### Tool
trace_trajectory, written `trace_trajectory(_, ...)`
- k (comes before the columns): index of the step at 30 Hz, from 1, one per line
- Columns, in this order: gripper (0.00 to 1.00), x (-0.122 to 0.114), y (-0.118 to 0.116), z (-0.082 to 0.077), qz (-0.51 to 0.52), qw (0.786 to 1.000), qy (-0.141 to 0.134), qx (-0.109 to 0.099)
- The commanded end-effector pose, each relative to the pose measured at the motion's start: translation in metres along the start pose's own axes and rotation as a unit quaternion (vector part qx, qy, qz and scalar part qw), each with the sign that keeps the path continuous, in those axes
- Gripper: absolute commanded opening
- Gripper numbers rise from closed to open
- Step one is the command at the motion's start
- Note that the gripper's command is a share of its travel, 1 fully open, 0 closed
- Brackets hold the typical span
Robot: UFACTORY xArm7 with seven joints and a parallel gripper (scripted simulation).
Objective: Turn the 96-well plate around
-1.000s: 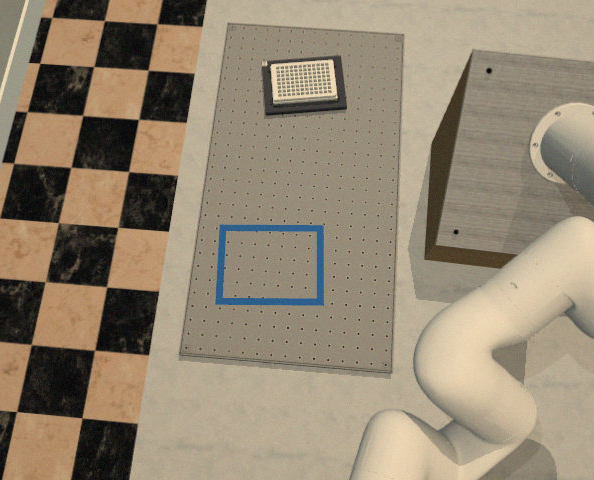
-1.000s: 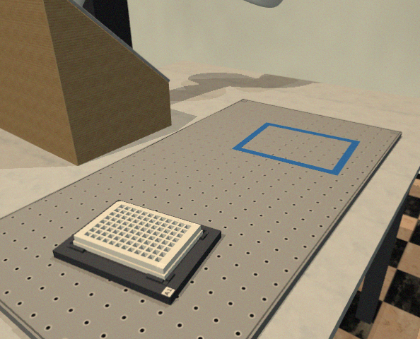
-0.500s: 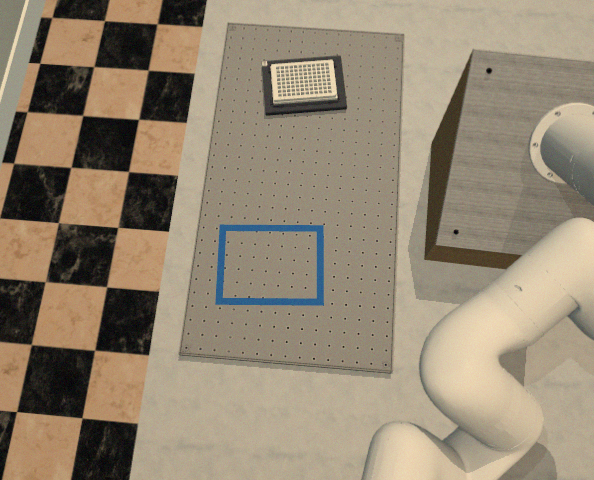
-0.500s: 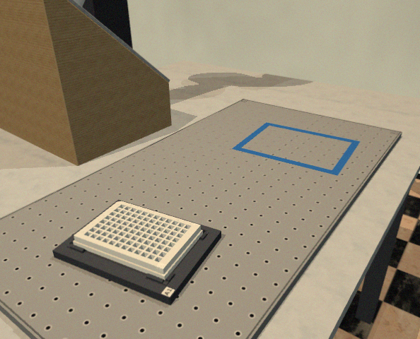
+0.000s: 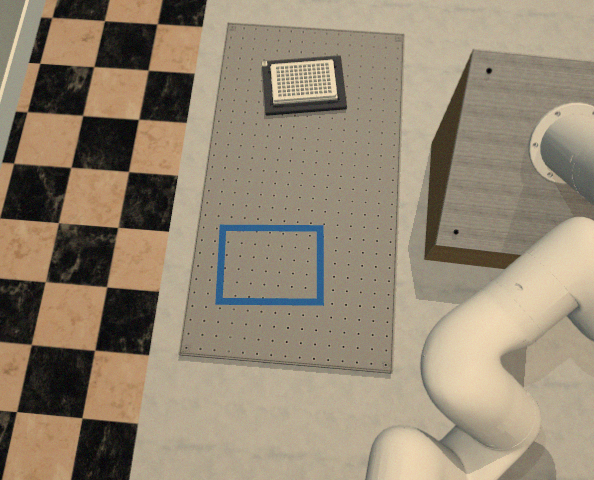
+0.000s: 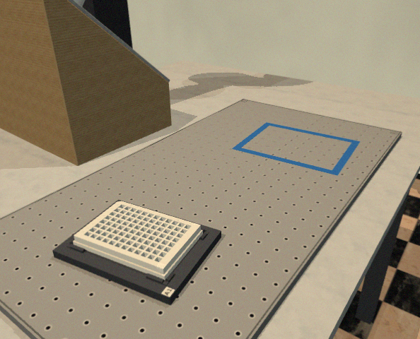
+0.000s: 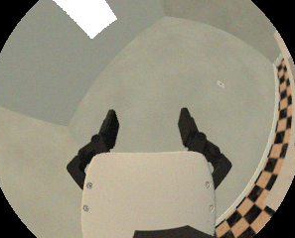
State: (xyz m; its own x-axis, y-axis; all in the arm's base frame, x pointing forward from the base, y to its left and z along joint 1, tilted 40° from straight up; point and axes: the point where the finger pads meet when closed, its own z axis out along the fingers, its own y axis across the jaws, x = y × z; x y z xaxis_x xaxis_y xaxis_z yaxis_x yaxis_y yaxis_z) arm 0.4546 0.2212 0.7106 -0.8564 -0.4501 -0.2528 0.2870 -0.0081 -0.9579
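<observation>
While the tool (image 7: 149,129) hangs with its two black fingers spread wide apart and nothing between them, I see through the wrist camera mostly pale wall surfaces, a bright white rectangle high up and a strip of checkered floor (image 7: 277,153) along the right edge. Of the task's things, only a sliver of the blue taped outline appears in that view.

From my overhead camera, the 96-well plate (image 5: 303,80) sits in the black plate nest N1 (image 5: 341,101) near the far end of the perforated deck (image 5: 297,170). The plate lies flat, wells upward, inside the nest's raised locators. In the side view the nest carries a small white A1 label (image 6: 168,290) at its nearest corner, and the plate (image 6: 137,235) is seated squarely on the nest (image 6: 104,268) there. I cannot make out the plate's cut corner in either view.

The bench spot B1 (image 5: 269,227), a blue taped outline, lies toward the other end of the same deck, well apart from the nest. Nothing stands inside the outline.

The white arm (image 5: 499,330) curls in at the lower right of the overhead picture, off the deck and well away from both the plate and the outline. It is mounted on a wooden block (image 5: 499,155) that rests on the desk (image 5: 421,413) beside the deck. The side view shows only the block (image 6: 75,83) and the arm's shadow on the desk beyond it; the tool itself is out of that picture.
</observation>
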Motion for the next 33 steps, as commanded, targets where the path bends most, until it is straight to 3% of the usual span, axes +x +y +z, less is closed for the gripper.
trace_trajectory(1, 1.00, 0.010, -0.021, 0.000, 0.002, 1.000, 0.000, -0.001)
trace_trajectory(2, 1.00, 0.010, -0.021, 0.000, 0.002, 1.000, 0.000, -0.001)
trace_trajectory(6, 1.00, 0.021, -0.037, -0.003, 0.026, 0.998, 0.024, 0.057)
trace_trajectory(21, 1.00, 0.051, -0.084, -0.013, 0.027, 0.998, 0.025, 0.058)
trace_trajectory(25, 1.00, 0.064, -0.099, -0.018, 0.049, 0.991, 0.054, 0.114)
trace_trajectory(33, 1.00, 0.082, -0.121, -0.026, 0.049, 0.990, 0.055, 0.116)
